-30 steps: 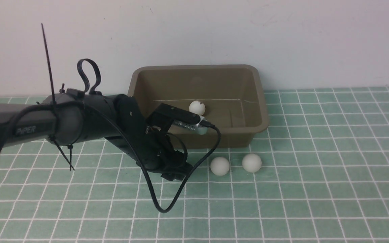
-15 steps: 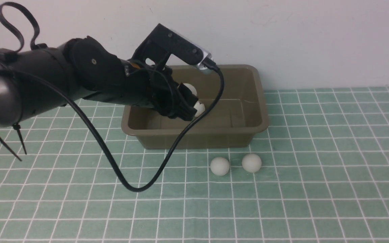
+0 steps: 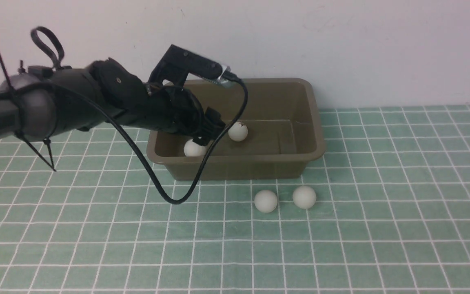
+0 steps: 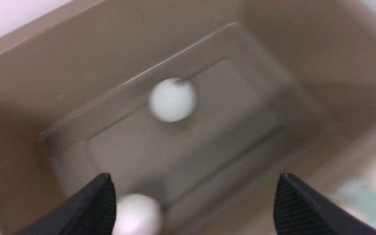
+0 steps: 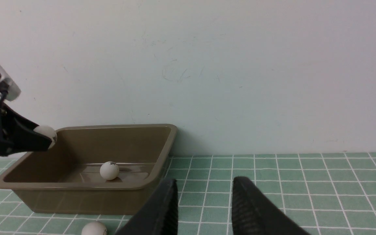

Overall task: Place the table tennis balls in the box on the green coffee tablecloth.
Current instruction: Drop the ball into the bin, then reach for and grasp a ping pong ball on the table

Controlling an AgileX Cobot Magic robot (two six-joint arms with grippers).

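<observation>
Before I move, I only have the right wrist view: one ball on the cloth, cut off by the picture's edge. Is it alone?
Observer: No. The front view shows two, a left ball and a right ball, both in front of the box.
Operator: Copy. I see the left gripper only from outside. Jaws open or shut?
Observer: Open. In the left wrist view, the left gripper has its fingertips wide apart.
</observation>
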